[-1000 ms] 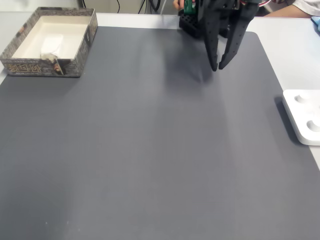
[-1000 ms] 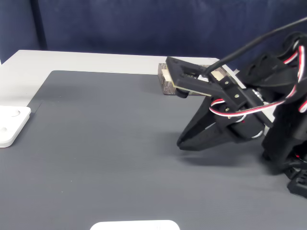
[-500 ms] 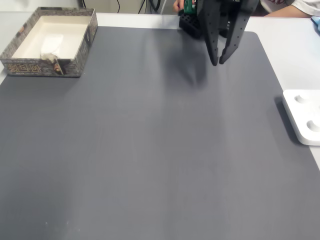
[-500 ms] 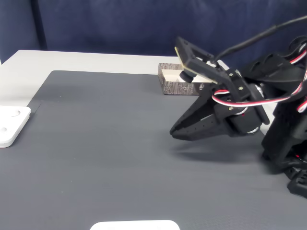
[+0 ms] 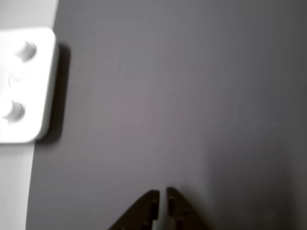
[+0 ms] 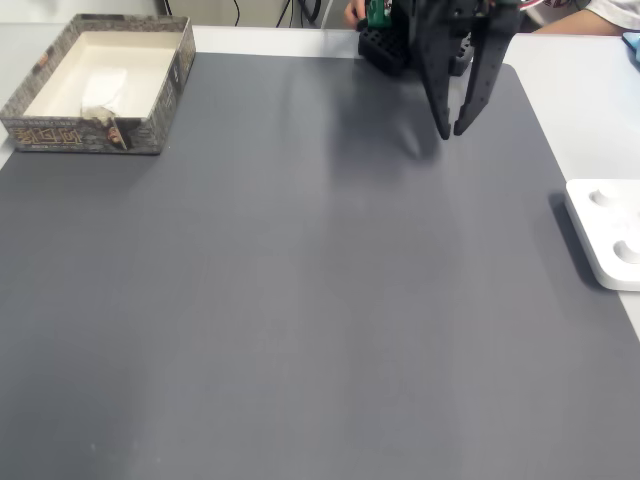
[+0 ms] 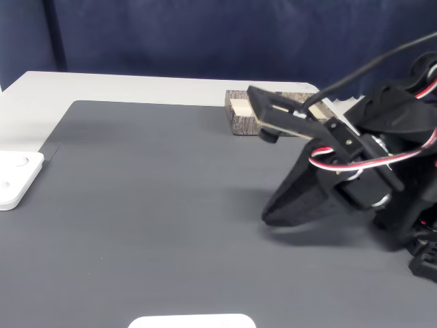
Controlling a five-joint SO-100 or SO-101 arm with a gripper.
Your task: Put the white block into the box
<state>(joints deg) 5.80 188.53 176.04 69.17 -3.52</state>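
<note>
1. The gripper (image 6: 452,133) hangs over the far part of the dark grey mat (image 6: 300,300), its two black fingers pointing down with only a narrow gap between the tips and nothing between them.
2. In the other view the same tips (image 5: 162,194) enter from the bottom edge, nearly closed, above bare mat.
3. The box (image 6: 60,133) sits at the far left corner in a fixed view, half on the mat's edge (its outer walls are patterned, its inner walls pale cream).
4. The white block (image 6: 103,88) lies inside the box, on its floor, well apart from the gripper.
5. A small brownish item (image 6: 110,128) lies at the near wall of the box; what it is cannot be told.
6. A flat white plate with raised round pegs (image 6: 610,232) rests at the mat's right edge in that view, and at the left edge in the other view (image 5: 24,86).
7. From the side fixed view, the arm (image 7: 369,171) leans low over the mat, with the box (image 7: 240,123) behind it.
</note>
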